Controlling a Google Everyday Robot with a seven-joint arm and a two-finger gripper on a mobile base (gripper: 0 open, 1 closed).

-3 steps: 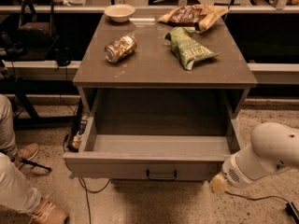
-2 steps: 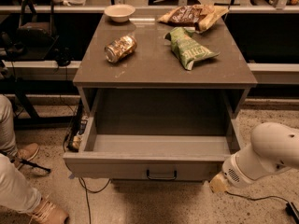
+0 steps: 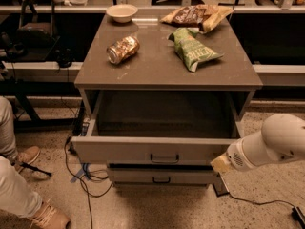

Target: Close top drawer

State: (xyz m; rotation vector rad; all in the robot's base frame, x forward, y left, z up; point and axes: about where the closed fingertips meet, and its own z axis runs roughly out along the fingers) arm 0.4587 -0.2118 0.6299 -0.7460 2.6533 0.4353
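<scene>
A grey-brown cabinet (image 3: 157, 70) is seen from above and in front, and the top drawer (image 3: 124, 150) is pulled far out toward the near side, its inside dark and bare. A white robot arm (image 3: 271, 144) is cut off by the right edge; the gripper (image 3: 220, 165) is placed at the drawer's near right corner, mostly hidden, so its spread cannot be told. A person's legs (image 3: 14, 194) are cropped at the left. A lower drawer (image 3: 143, 176) is partly covered. On the top a green chip bag (image 3: 193, 50) carries pale lettering that cannot be read, brown snack bags (image 3: 198, 14) lie far right, a can (image 3: 123, 49) lies on its side with an illegible label, and a bowl (image 3: 122, 12) stands far left
</scene>
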